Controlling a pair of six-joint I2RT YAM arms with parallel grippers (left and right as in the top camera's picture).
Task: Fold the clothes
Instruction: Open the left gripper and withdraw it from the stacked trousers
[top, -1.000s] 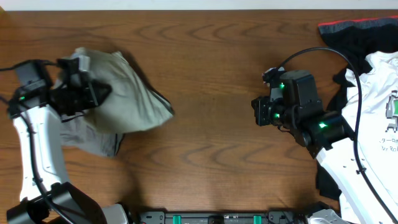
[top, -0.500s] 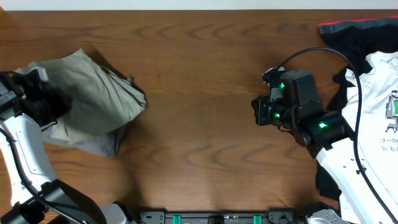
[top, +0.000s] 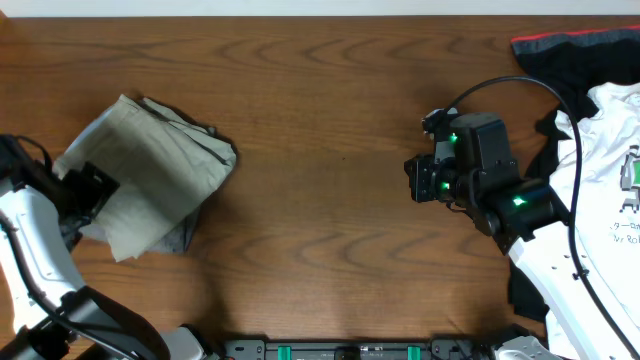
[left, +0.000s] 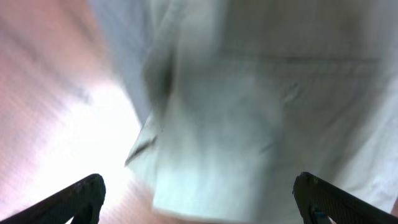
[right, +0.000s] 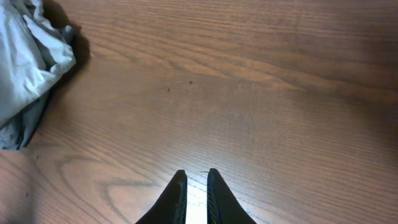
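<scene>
The pale khaki shorts (top: 150, 165) lie folded at the table's left, on top of a darker grey garment (top: 182, 236). My left gripper (top: 98, 190) sits at their left edge, open, with nothing held. In the blurred left wrist view the khaki cloth (left: 249, 93) fills the middle and right, and the left gripper (left: 199, 198) shows its fingertips (left: 81, 194) far apart. My right gripper (top: 413, 182) hovers mid-table. In the right wrist view the right gripper (right: 196, 186) is shut over bare wood, and the shorts (right: 28, 59) lie far to its left.
A pile of clothes sits at the right edge: a white printed T-shirt (top: 612, 130) and a black red-trimmed garment (top: 575, 48). The right arm's cable (top: 560, 110) arcs over them. Brown wood table (top: 320, 120) stretches between the two arms.
The left gripper opened and let go of the khaki shorts, then drew back to the left. The shorts dropped flat onto the grey garment. The right arm stayed still.
</scene>
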